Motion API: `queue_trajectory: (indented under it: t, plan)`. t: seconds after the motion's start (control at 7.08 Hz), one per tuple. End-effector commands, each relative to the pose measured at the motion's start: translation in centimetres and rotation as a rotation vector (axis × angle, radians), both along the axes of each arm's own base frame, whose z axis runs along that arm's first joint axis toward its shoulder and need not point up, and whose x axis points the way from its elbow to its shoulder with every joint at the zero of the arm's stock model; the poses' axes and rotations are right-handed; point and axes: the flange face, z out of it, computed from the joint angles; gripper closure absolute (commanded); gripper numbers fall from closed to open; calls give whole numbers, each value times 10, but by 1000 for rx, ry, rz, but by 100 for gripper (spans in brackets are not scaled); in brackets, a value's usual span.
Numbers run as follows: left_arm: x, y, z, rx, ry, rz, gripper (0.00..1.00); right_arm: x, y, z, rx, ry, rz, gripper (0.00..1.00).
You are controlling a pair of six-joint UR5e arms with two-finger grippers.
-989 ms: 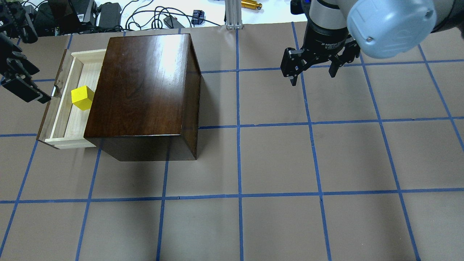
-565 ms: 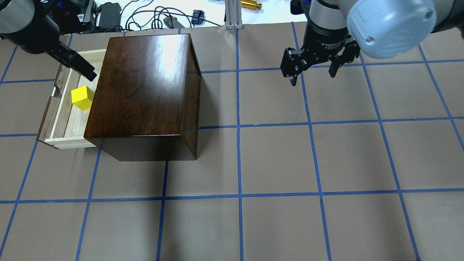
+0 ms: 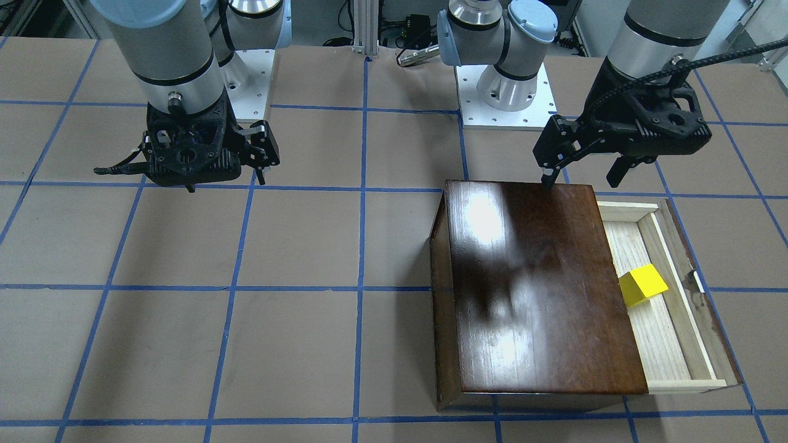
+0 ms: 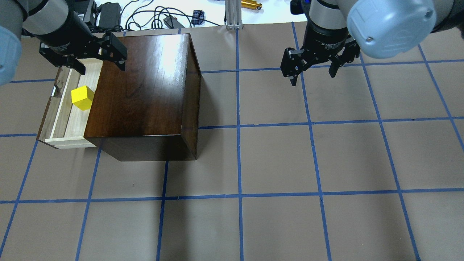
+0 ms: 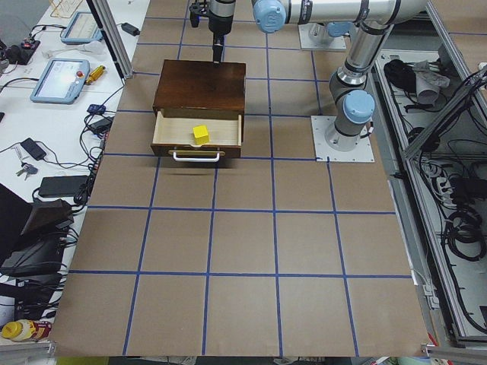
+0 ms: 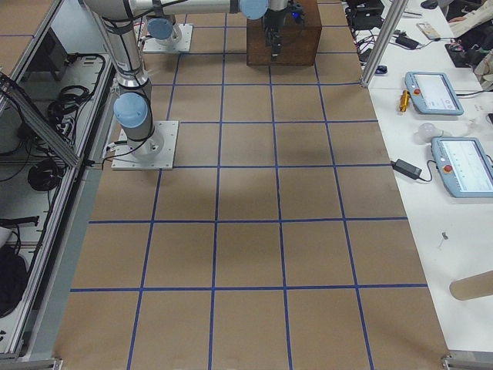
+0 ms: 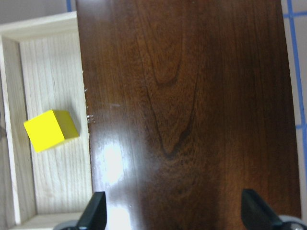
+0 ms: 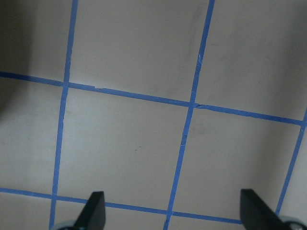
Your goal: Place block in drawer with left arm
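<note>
Brown paper gridded with blue tape covers the table (image 4: 275, 163). One block (image 4: 82, 98), a small, plain, bright yellow cube, sits askew on the pale floor of the one pulled-out drawer (image 4: 74, 123), left of the single dark box (image 4: 145, 87). Two grippers show. The left gripper (image 4: 101, 67), upper left over the box's edge, has its jaws spread and empty. The right gripper (image 4: 313, 78), upper right, is likewise.

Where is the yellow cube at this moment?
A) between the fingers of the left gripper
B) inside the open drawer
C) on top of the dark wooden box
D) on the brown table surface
B: the yellow cube lies on the pale floor of the pulled-out drawer, and the left gripper is open and empty.
</note>
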Motion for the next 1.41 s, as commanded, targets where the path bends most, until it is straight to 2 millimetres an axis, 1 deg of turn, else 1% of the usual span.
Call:
queue_trajectory:
  t: [0.0,0.28,1.27]
  plan:
    - [-23,7,-3,37,-13,3,0,0,0,0,0,0,-1,0]
    - [-26,13,-7,73,-3,0,0,0,0,0,0,0,0,0]
    - [-26,13,-10,78,-5,-14,0,0,0,0,0,0,-1,0]
